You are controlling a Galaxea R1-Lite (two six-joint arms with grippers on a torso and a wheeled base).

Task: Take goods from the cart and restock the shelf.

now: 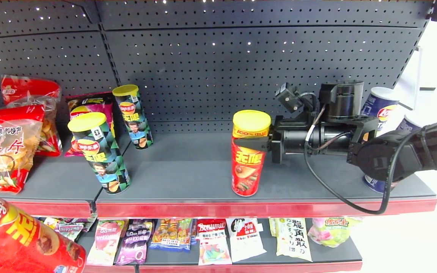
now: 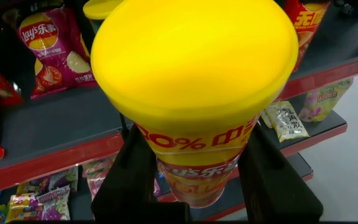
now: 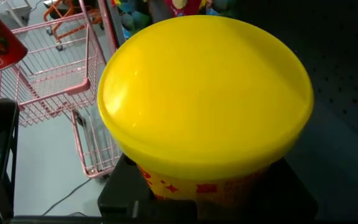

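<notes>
Right gripper (image 1: 254, 144) is clamped on a red can (image 1: 246, 170) just below its yellow lid (image 1: 251, 120). We see this can upright on the shelf (image 1: 188, 167) near the front edge, well apart from two green cans (image 1: 99, 155) to its left, with blue cans (image 1: 379, 104) behind the right arm. Left gripper (image 2: 191, 186) pinches a second can (image 2: 194, 81), also red and yellow-lidded, between its black fingers (image 2: 135, 180), low in front of the shelf at the robot's left; a pink cart (image 3: 55, 68) stands on the floor.
</notes>
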